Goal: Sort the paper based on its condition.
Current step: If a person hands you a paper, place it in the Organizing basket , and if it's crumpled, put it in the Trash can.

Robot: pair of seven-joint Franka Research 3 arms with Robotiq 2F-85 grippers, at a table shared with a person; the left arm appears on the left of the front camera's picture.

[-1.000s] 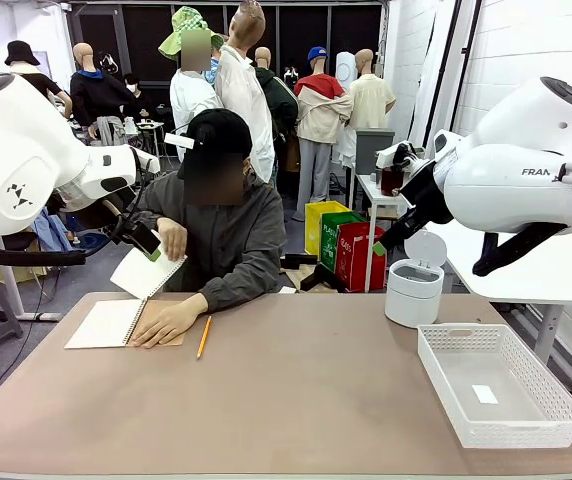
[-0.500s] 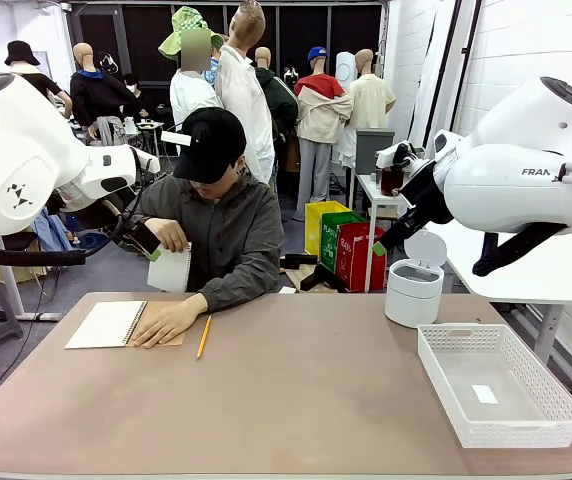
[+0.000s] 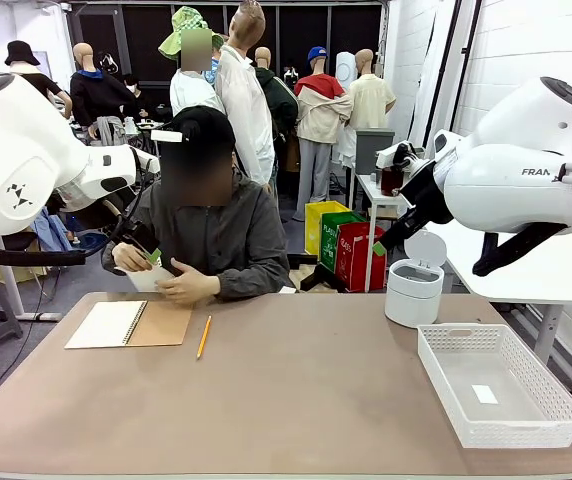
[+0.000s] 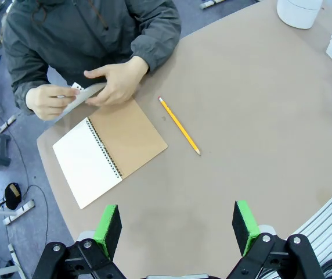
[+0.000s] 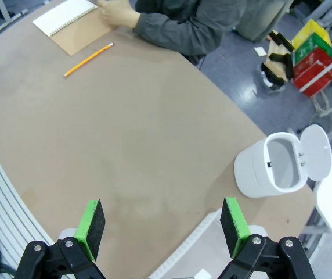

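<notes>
The paper [image 4: 83,97], a white sheet, is bent between both hands of the person [image 3: 211,235] at the far left of the table, just beyond the notebook. In the front view the paper [image 3: 146,280] is mostly covered by those hands. My left gripper [image 4: 176,229] hangs open high above the table, looking down on the notebook and the hands, with nothing between its fingers. In the front view the left gripper [image 3: 150,252] shows in front of the person's hands. My right gripper [image 5: 162,228] is open and empty, high over the table's right half, and appears as right gripper [image 3: 381,245].
An open spiral notebook [image 3: 126,323] with a brown cover lies at the far left, with a yellow pencil [image 3: 204,337] beside it. A white bin [image 3: 413,290] with its lid up stands at the far right. A white basket [image 3: 556,400] holding a small label sits at the front right.
The person has lowered the sheet from above the notebook and now grips it in both hands; the hand that pressed the notebook has lifted off. Neither arm has moved.
</notes>
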